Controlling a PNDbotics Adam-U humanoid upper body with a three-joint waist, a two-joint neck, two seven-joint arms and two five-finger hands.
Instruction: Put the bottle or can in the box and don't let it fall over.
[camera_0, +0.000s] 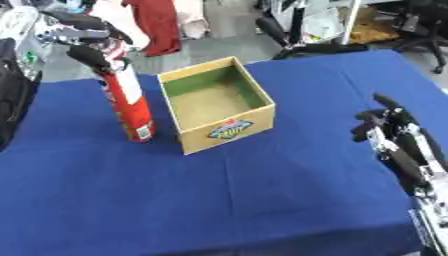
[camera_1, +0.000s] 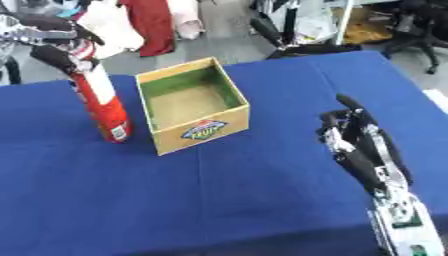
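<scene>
Nearest to us, our right robot hand (camera_1: 363, 150) hangs idle over the lower right of the surface (camera_0: 219, 200), fingers straight and a little spread, pointing away from us, holding nothing. It is well apart from everything else.

Our task thing is the can (camera_0: 131, 102), a tall red tube with a white band down its side. It stands on the blue cloth at the far left, slightly tilted, its top leaning toward the far left corner and its foot nearer the box. We see its base touching the cloth. It is outside the box, just beside the box's left wall, with a strip of blue showing between the two.

Our left robot hand (camera_0: 87, 42) is clamped on the top of the can, dark fingers curled round it from above and from the left side; the can's top is partly hidden under them.

To the right of the can sits the box (camera_0: 223, 131), a tan open-topped square turned at an angle, one wall toward us. Its inside walls are green, its floor a plain dull tan, and nothing lies in it. A coloured label marks its near wall.

Beyond the far edge we make out red cloth (camera_0: 157, 22) hanging; the dark shape (camera_0: 13, 95) at the left edge is part of our left arm.
</scene>
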